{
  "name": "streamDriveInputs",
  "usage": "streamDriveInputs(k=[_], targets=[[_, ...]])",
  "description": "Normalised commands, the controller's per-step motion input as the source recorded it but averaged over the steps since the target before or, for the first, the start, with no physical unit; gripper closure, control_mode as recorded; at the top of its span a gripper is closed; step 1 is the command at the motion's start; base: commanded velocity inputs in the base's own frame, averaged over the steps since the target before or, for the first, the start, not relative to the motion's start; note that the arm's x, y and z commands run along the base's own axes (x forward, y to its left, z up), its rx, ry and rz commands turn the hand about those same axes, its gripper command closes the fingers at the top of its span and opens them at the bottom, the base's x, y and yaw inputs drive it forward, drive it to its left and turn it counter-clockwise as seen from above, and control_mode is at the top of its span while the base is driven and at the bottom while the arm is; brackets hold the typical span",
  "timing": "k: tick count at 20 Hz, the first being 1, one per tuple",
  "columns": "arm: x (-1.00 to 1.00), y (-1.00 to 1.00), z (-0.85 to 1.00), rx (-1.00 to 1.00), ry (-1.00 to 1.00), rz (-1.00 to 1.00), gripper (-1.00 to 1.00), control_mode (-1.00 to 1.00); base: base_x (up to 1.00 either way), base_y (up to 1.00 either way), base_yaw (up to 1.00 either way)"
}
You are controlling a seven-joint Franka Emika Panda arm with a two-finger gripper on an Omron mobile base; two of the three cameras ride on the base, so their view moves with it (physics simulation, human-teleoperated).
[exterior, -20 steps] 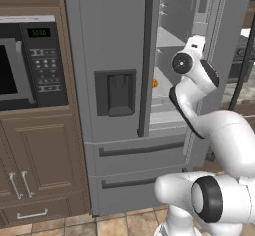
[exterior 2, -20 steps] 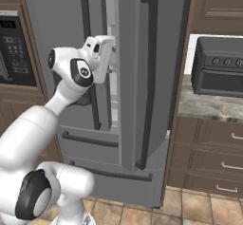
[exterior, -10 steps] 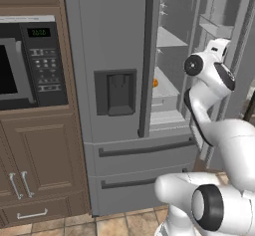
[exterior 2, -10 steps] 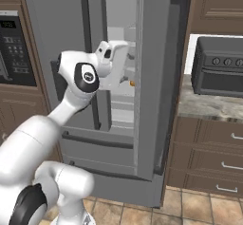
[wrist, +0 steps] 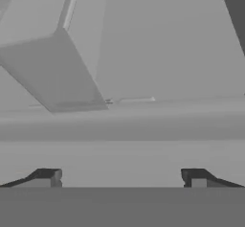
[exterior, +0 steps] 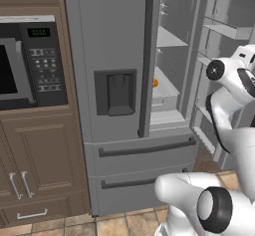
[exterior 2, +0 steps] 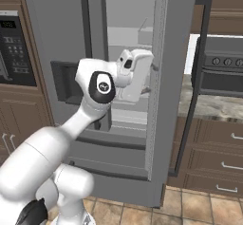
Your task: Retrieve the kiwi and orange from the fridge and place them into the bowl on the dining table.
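The fridge (exterior: 119,70) has its right door open, and the orange (exterior: 155,83) sits on a shelf inside, near the shelf's left edge, just behind the shut left door. The gripper (wrist: 122,178) faces pale grey walls with its jaws wide apart and nothing between them. The hand is near the open door, so it could bump the door or a shelf edge. The orange is round, so a poke could roll it away.

You see the fridge (exterior: 124,41) with its right door open. On 1 pale shelf (exterior: 163,86) lies the orange (exterior: 155,83).
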Motion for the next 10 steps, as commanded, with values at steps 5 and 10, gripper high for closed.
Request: streamDriveInputs(k=[5, 10], targets=[[-0.25, 0.18, 0.19, 0.00, -0.02, 0.00, -1.00, -1.00, 0.00, 0.00, 0.00], [-0.22, 0.75, 0.45, 0.01, -0.17, 0.03, -1.00, -1.00, 0.00, 0.00, 0.00]])
